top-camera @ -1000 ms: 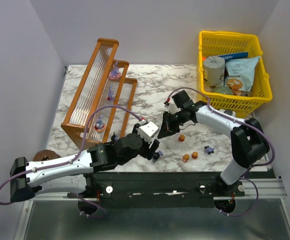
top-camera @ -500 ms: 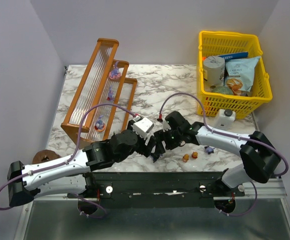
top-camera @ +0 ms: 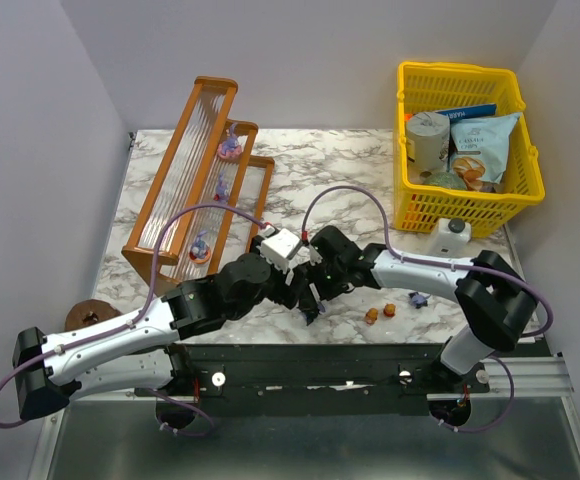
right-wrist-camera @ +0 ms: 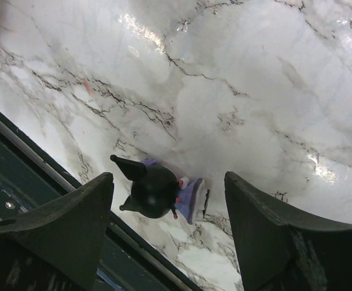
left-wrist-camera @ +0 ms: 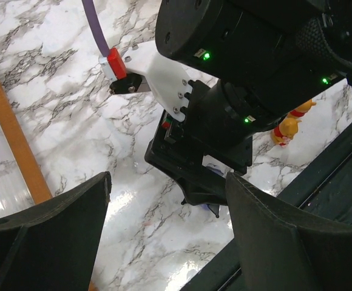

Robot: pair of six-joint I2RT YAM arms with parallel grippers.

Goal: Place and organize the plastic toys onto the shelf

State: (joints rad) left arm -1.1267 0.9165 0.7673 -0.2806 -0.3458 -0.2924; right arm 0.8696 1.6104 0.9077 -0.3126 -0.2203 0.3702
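A black and purple plastic toy [right-wrist-camera: 158, 191] lies on the marble by the near edge, between the fingers of my open right gripper [right-wrist-camera: 167, 180], untouched by either. From above, that toy [top-camera: 313, 313] sits just below the right gripper [top-camera: 317, 299]. My left gripper [top-camera: 292, 290] is open right beside it, and in its wrist view the left gripper [left-wrist-camera: 167, 197] frames the right arm's head with a purple sliver of the toy [left-wrist-camera: 214, 210] under it. Three small toys [top-camera: 222, 188] stand on the shelf [top-camera: 170, 180]. Two orange toys [top-camera: 379, 312] and a navy one [top-camera: 417, 297] lie on the table.
A yellow mesh basket [top-camera: 415, 210] with packets and a can stands at the back right, a white bottle [top-camera: 453, 235] in front of it. The black rail of the near table edge [right-wrist-camera: 36, 182] runs just beside the black toy. The two arms' heads are almost touching.
My right gripper has swung left and toward the near edge, opened, and now straddles the black toy. The left gripper has pulled slightly left and stayed open.
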